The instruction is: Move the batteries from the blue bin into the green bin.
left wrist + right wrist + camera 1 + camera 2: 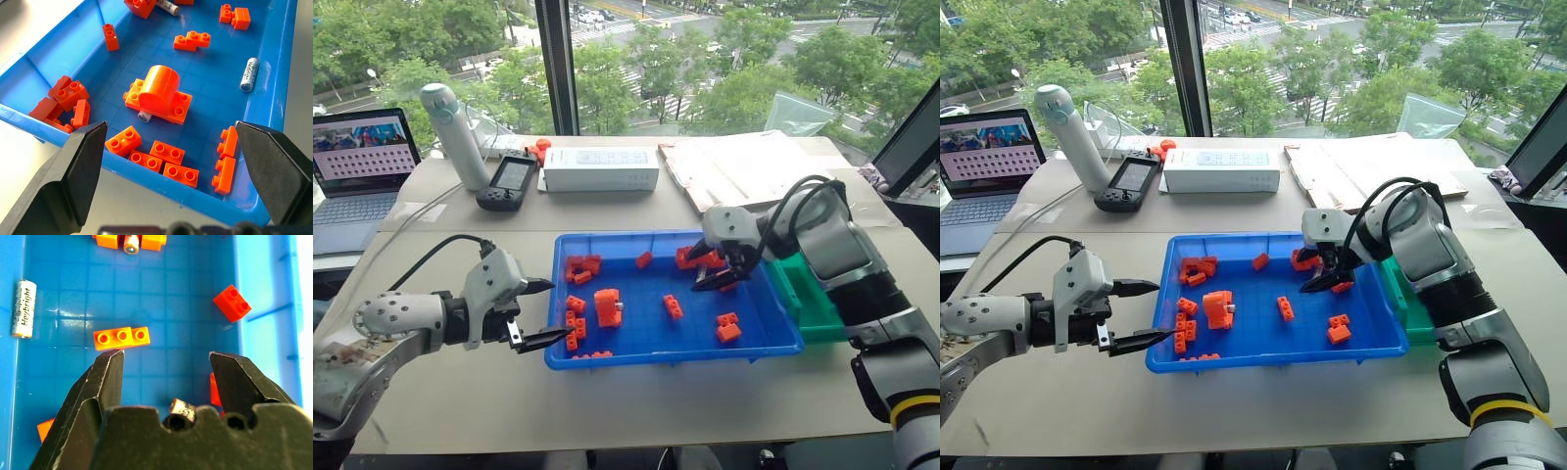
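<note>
The bin (759, 338) is bright blue, its bricks (607, 305) orange. A battery (23, 308) is silver with black lettering. The small bin (813, 304) is green.

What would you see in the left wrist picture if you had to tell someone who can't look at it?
The left tool, its two black fingers wide open, hangs over the near rim of the blue bin. Inside lie scattered orange bricks, a big orange block with a battery end poking from under it, and a silver battery by the bin's wall.
</note>
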`<state>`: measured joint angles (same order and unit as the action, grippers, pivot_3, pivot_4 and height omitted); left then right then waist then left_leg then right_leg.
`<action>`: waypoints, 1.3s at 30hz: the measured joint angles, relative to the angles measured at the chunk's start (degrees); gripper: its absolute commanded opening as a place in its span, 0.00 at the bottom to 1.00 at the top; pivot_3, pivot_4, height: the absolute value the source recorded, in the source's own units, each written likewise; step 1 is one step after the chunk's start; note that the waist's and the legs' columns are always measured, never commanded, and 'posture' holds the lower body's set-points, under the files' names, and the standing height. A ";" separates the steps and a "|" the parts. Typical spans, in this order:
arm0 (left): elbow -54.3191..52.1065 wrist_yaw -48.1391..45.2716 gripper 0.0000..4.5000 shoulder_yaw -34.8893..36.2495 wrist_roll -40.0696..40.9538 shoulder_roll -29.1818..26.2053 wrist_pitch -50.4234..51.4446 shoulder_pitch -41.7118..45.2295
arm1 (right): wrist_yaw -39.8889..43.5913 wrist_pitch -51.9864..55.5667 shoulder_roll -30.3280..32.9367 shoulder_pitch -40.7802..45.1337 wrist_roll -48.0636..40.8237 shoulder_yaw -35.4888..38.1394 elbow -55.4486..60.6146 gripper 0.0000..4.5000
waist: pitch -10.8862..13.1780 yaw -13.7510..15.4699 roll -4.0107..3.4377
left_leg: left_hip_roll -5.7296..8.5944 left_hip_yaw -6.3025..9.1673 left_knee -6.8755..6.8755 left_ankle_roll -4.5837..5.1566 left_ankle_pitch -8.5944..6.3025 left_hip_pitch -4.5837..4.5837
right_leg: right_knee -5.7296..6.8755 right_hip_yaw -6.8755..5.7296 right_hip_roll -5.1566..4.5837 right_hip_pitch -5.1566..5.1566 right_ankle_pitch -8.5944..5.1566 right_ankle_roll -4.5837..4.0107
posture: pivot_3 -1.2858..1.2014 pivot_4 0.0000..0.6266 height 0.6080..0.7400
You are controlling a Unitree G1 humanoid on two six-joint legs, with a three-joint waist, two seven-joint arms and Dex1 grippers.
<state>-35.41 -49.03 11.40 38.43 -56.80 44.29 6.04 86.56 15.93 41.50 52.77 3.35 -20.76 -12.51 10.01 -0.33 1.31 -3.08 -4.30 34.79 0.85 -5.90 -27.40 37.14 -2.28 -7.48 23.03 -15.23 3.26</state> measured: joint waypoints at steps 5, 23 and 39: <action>-0.08 0.12 1.00 0.05 0.00 0.00 0.00 -0.20 | -1.16 -0.66 -0.10 -2.05 1.70 -2.09 -0.78 0.73 | 0.00 -0.01 0.00 | 0.00 0.00 0.00 0.00 0.00 0.00 | 0.00 0.00 0.00 0.00 0.00 0.00 | 0.52 0.24 1.00; -0.14 0.37 1.00 0.28 -0.07 -0.08 0.00 -0.34 | -12.41 -36.09 -4.97 10.69 18.18 -10.60 -28.33 0.73 | 0.00 -0.52 -0.01 | 0.01 0.00 -0.05 -0.02 0.03 0.01 | 0.00 0.00 0.01 0.01 0.00 0.00 | 0.52 0.24 1.00; -2.51 2.70 1.00 1.07 0.06 0.15 0.32 -2.90 | -8.88 -44.95 -9.84 15.62 20.45 -12.06 -43.15 0.05 | 0.01 -0.53 -0.02 | 0.00 0.03 -0.06 -0.08 0.05 0.08 | 0.02 0.00 0.03 -0.05 0.00 -0.01 | 0.52 0.24 1.00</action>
<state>-37.92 -46.33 12.46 38.49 -56.66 44.61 3.13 77.68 -29.02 31.66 68.40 23.80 -32.82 -55.66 10.02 -0.86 1.29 -3.08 -4.27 34.74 0.76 -5.85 -27.31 37.16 -2.28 -7.45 22.98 -15.23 3.25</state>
